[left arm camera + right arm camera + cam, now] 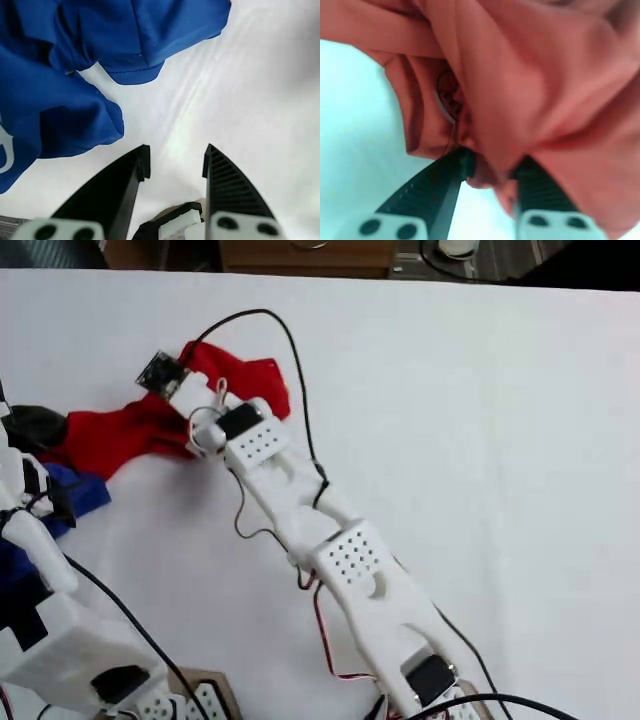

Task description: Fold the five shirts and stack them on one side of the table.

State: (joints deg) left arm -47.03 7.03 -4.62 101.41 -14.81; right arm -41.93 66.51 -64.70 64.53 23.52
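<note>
A red shirt (130, 430) lies crumpled at the table's far left, one part reaching back under a cable. My right gripper (205, 428) is down on its middle. In the right wrist view, a bunched fold of the red shirt (530, 85) sits between the black fingers, with the gripper (494, 162) not yet shut on it. A blue shirt (72, 495) lies rumpled at the left edge, beside my left arm (40, 570). In the left wrist view, my left gripper (175, 156) stands open over bare white table, just short of the blue shirt (75, 75).
A dark bundle (35, 425) sits at the left edge behind the blue shirt. Black cables (290, 350) loop over the table by the right arm. The white table (480, 420) stretches wide to the right. Wooden furniture (300, 255) stands beyond the far edge.
</note>
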